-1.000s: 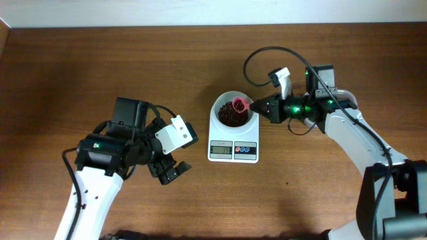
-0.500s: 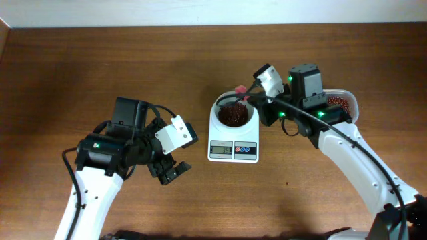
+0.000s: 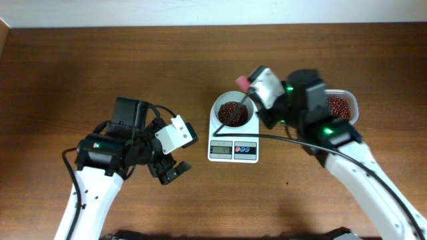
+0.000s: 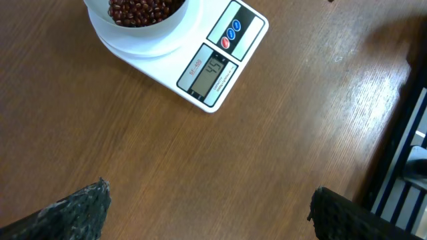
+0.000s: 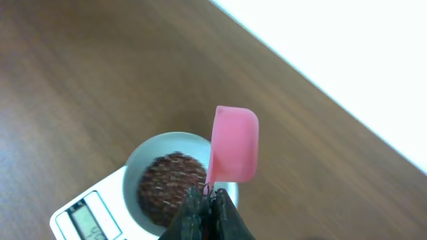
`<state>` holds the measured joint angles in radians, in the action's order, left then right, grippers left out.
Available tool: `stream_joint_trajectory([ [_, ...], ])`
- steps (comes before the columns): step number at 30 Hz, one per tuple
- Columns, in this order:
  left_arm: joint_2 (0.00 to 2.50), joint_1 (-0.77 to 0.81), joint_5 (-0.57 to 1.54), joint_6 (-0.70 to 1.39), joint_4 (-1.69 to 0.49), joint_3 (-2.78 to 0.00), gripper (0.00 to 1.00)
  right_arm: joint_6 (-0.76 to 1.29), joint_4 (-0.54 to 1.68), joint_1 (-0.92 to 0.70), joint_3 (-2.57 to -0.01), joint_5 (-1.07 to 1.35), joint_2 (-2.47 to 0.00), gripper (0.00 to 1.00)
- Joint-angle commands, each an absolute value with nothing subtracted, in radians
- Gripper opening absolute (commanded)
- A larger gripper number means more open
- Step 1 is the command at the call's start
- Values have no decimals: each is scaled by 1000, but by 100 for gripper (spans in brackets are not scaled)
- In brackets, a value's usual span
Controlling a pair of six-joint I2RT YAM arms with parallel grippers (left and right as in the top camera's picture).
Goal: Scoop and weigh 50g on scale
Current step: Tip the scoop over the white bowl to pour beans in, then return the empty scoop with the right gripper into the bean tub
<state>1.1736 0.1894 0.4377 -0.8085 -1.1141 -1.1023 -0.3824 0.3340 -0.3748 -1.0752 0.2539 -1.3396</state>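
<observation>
The scale (image 3: pixel 233 151), its white bowl (image 5: pixel 160 141) holding red beans (image 3: pixel 233 113), sits just below and ahead of the right fingers (image 5: pixel 227 217), which are pressed tight on the handle of a pink scoop (image 5: pixel 235 143) raised over the bowl's far rim. From here another full scoop could overshoot the target, a tilted scoop could drop beans past the rim, or the arm could nudge the scale and upset its reading. The left fingers (image 4: pixel 73 213), spread and empty, hang well back from the scale over the brown wood worktop (image 3: pixel 200 60), which meets a pale wall (image 3: pixel 200 10) beyond.
</observation>
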Motion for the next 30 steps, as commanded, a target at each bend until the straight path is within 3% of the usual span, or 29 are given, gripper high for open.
stream_joint_trajectory([
  [1, 1172, 185, 449, -825, -1115, -1099, 99, -385, 432, -230, -1084, 220, -1252, 4],
  [5, 1172, 185, 449, -825, -1115, -1099, 99, -361, 625, 25, -1083, 114, -1245, 4],
  [8, 1172, 185, 449, -825, -1115, -1099, 99, -215, 657, 201, -1083, 123, -1287, 4],
  [12, 1172, 185, 449, -825, -1115, -1099, 99, -167, 670, 309, -1083, 223, -1443, 4],
  [18, 1172, 185, 449, -825, -1115, -1099, 99, -93, 593, 323, -1083, 282, -1645, 4],
  [24, 1172, 185, 449, -825, -1115, -1099, 99, -92, 580, 323, -1083, 516, -1658, 4],
  [30, 1172, 185, 449, -825, -1115, -1099, 99, -62, 587, 323, -1083, 599, -1692, 4],
])
